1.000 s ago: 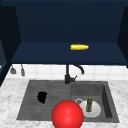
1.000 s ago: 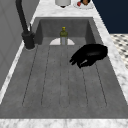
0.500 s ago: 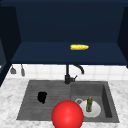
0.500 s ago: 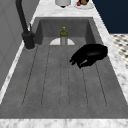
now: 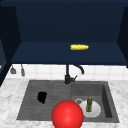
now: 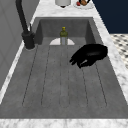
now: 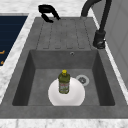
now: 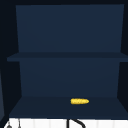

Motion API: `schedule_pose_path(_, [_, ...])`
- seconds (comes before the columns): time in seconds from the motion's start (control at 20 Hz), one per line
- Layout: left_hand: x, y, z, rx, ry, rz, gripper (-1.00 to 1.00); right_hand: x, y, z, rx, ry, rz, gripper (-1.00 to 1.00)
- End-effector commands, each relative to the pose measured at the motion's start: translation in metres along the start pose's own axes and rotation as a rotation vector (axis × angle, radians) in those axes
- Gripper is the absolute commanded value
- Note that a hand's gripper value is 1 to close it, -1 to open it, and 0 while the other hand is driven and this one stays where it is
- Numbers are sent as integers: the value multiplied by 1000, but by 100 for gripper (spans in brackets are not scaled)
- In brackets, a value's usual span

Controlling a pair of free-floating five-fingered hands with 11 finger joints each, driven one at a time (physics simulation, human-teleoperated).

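A: Left hand (image 5: pixel 42 97) up over the ribbed drainboard (image 6: pixel 50 82), palm down. Looks clear of the ribs, though hard to call for sure.

B: And the fingers (image 6: pixel 75 60)?

A: Open, spread apart, nothing between them. Tips angled toward the faucet (image 6: pixel 23 22) side.

B: Nearest thing worth a look?

A: Green bottle (image 7: pixel 64 82) with a yellow cap, beyond the fingertips and down a level, well apart from them. Upright on a white plate (image 7: pixel 75 97) on the floor of the basin (image 7: pixel 62 60). Steady there, by the look of it: flat base on a flat plate, nothing leaning on it.

B: Plate centred?

A: Toward the end of the basin farthest from the fingers, just beside the drain. Low walls all round, so little chance of sliding off anywhere.

B: Anything higher up?

A: Corn cob (image 8: pixel 79 101) on the bottom cabinet shelf (image 8: pixel 37 106), far above the fingers, lying on its side as a long thing naturally settles. Also a red ball (image 5: pixel 67 115) low in the front view, right of the fingers.
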Motion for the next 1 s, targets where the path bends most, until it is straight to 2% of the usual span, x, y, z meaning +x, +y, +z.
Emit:
schedule_pose_path(0.0, [0, 0, 0, 0, 0, 0, 0, -2, -11, 16, -6, 15, -32, -100])
schedule_pose_path(0.2, [0, 0, 0, 0, 0, 0, 0, 2, -34, 27, 12, 1, -35, -100])
schedule_pose_path(0.35, [0, 0, 0, 0, 0, 0, 0, 13, -47, 32, 29, 20, -21, -100])
schedule_pose_path(0.55, [0, 0, 0, 0, 0, 0, 0, 35, -59, 23, 46, 62, 9, -100])
schedule_pose_path(0.95, [0, 0, 0, 0, 0, 0, 0, 87, -85, 11, 80, 80, 34, -100])
